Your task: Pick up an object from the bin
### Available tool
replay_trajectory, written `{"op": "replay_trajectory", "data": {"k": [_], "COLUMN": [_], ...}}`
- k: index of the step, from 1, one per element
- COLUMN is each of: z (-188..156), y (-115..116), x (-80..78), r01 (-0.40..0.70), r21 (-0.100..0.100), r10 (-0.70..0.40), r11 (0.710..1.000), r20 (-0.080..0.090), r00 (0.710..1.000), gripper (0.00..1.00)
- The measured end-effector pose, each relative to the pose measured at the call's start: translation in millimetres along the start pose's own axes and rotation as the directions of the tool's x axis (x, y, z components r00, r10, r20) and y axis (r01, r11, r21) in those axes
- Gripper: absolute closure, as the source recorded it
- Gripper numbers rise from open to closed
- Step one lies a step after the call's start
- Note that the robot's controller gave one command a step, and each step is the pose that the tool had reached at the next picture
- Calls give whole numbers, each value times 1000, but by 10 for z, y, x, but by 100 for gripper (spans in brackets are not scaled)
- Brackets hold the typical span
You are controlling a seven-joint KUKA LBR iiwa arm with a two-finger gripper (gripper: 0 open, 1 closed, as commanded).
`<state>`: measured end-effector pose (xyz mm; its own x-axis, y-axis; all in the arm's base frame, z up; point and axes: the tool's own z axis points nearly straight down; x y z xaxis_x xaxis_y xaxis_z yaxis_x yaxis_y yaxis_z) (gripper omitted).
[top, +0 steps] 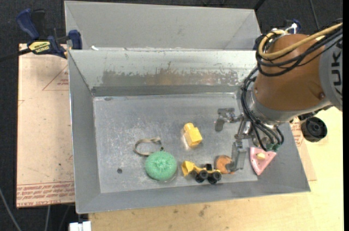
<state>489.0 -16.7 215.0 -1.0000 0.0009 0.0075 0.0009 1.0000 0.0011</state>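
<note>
My gripper hangs low over the right part of the bin floor, open, with nothing between its fingers. One finger points to the left; the other finger reaches down to a small orange piece near the front wall. It stands right beside that piece; I cannot tell if they touch. A yellow block lies just left of the gripper. A pink wedge with a yellow spot lies to the gripper's right, against the bin's right slope.
A yellow and black toy lies along the front wall, left of the orange piece. Further left are a green round scrubber and a thin brown loop. The arm's orange cover and cables hang over the right side.
</note>
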Motion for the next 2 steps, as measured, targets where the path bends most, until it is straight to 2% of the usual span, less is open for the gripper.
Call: {"op": "replay_trajectory", "data": {"k": [1, 2], "z": [-39, 401], "y": [0, -26], "x": [-16, 10], "r01": [1, 141], "r21": [1, 2], "r10": [-1, -141], "r11": [1000, 990], "r20": [8, 10], "r00": [1000, 990], "gripper": [0, 0]}}
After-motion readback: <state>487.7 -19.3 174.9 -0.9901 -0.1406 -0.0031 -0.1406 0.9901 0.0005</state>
